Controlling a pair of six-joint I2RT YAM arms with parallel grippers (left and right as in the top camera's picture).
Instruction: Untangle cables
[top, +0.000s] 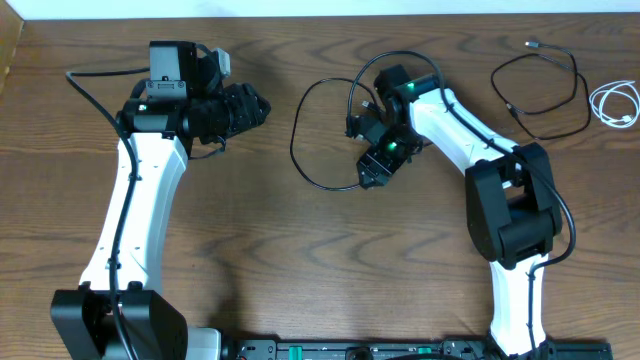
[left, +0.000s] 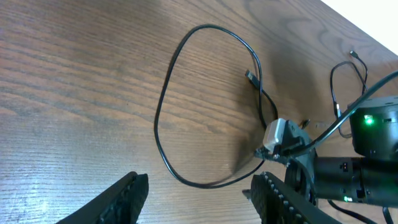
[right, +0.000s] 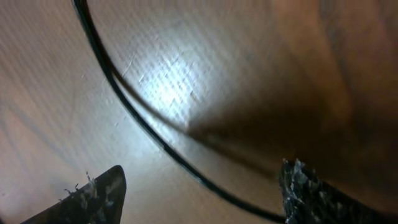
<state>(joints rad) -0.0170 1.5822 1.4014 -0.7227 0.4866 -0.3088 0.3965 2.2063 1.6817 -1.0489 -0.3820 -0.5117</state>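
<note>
Here the right fingers (right: 93, 199) stand wide, low over the table (right: 205, 68), with the looped black cable (right: 143, 121) running between them (not yet pinched), probably to drag it clear. The left fingers (left: 121, 199) wait wide and empty, near the loop's other side.

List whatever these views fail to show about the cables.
- Overhead: where the looped black cable runs beneath the right gripper, which hides it.
- Right wrist: that cable is blurred, with both ends out of frame.
- Overhead: the white cable is too small to find its plugs.
- Left wrist: the left gripper is cut off by the bottom edge.
</note>
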